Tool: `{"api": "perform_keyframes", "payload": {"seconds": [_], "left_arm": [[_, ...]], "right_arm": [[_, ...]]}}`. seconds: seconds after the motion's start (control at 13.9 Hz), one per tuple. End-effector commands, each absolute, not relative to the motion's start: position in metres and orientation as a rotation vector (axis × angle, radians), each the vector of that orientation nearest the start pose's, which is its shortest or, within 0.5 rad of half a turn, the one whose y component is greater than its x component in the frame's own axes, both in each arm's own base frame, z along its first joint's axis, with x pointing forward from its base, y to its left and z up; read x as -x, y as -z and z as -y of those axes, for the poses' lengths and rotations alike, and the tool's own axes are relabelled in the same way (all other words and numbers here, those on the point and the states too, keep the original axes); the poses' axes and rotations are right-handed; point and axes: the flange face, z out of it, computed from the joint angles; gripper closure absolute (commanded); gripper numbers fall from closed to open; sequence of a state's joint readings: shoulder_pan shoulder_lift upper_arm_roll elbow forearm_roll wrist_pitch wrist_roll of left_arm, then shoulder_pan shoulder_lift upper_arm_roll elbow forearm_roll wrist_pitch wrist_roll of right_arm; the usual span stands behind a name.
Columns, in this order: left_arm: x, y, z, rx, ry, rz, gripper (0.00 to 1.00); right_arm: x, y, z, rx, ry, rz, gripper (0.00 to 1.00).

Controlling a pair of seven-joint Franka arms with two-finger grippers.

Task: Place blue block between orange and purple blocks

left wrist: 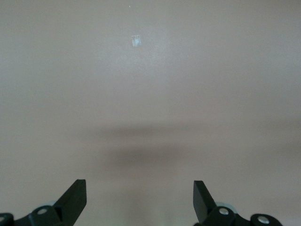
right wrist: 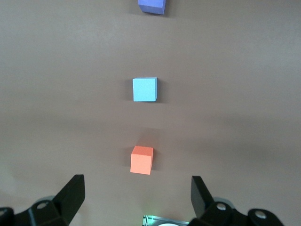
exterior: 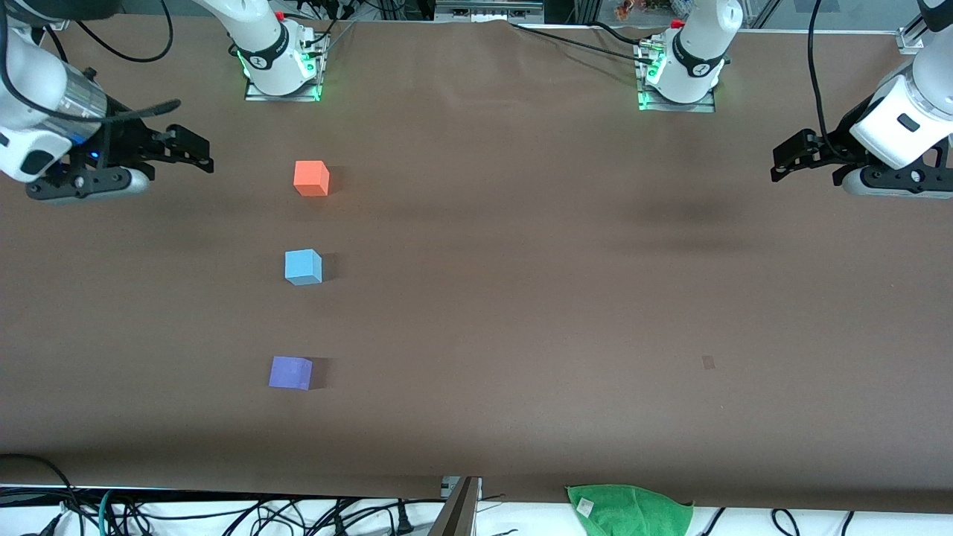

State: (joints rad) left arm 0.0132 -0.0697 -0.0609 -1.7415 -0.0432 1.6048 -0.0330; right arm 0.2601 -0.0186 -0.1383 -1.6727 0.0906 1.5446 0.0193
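Already blue block [exterior: 303, 266] sits between orange block [exterior: 311, 178] and purple block [exterior: 289, 372].

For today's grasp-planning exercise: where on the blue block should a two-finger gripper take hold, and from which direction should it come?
Grip the blue block across two opposite vertical faces, coming straight down from above. It is a small cube sitting flat on the table, with clear gaps to the orange block and the purple block, so open fingers should fit either way. The right gripper, open, is likely better placed.

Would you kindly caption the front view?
Blue block sits between orange block and purple block; both grippers open.
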Motion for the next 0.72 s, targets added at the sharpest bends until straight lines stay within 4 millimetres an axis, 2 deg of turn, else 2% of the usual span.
{"api": "perform_keyframes", "payload": {"seconds": [0.0, 0.29, 0.65], "left_arm": [[-0.534, -0.59, 0.034, 3.18, -0.113, -0.011, 0.0], [-0.534, -0.59, 0.033, 3.181, -0.113, -0.008, 0.0], [-0.534, -0.59, 0.034, 3.18, -0.116, -0.011, 0.0]], "right_arm": [[-0.529, -0.591, -0.064, 3.037, -0.139, 0.168, 0.0], [-0.536, -0.594, -0.063, 3.11, -0.051, 0.206, 0.0], [-0.541, -0.597, -0.063, 3.129, -0.034, 0.26, 0.0]]}}
